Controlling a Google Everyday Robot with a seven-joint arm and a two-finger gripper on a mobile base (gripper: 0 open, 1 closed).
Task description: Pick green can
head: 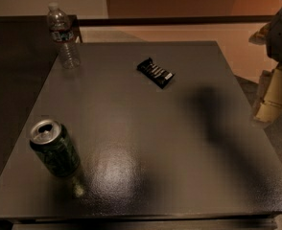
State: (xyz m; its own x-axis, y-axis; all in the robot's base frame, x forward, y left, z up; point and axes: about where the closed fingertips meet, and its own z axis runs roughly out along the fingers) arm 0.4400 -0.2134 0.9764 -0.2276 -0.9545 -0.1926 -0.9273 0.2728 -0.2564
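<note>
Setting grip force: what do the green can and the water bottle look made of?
The green can: likely thin metal, glossy printed wall, silvery top. The water bottle: clear plastic, see-through, white cap. The gripper hangs beyond the table, at right.

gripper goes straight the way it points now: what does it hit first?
Probably the right edge of the table: the gripper hangs there pointing down. Depth is unclear, so it may miss onto the floor. The green can stands far across.

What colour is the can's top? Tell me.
Silver, on the green can, in the camera view. The hand hangs beside the table.
</note>
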